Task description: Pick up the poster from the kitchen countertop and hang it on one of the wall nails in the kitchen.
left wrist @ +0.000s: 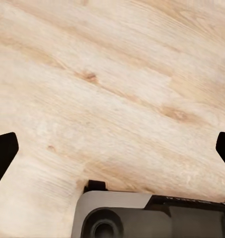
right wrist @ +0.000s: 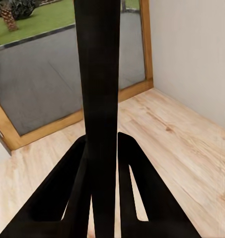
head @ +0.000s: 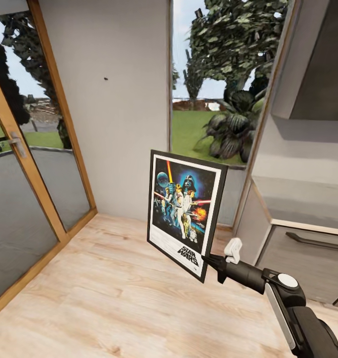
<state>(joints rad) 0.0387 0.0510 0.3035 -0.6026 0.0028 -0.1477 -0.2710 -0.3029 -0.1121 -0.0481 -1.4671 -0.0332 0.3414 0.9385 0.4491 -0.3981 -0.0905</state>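
The poster (head: 185, 211), black-framed with a white border and "STAR WARS" at its bottom, hangs upright in the air in front of the grey wall. My right gripper (head: 209, 260) is shut on its lower right corner. In the right wrist view the poster's black edge (right wrist: 98, 99) runs up between the two dark fingers (right wrist: 137, 198), which press on both sides of it. A small dark nail (head: 106, 78) sticks out of the wall above and left of the poster. The tips of my left gripper (left wrist: 112, 148) sit far apart, open, over bare wood floor. The kitchen countertop is in view at right.
A wood-framed glass door (head: 20, 199) fills the left side. A window (head: 218, 84) onto a garden stands right of the wall panel. Grey cabinets with a dark handle (head: 315, 241) and an upper unit (head: 313, 59) stand at right. Light wood floor (head: 99, 293) lies below.
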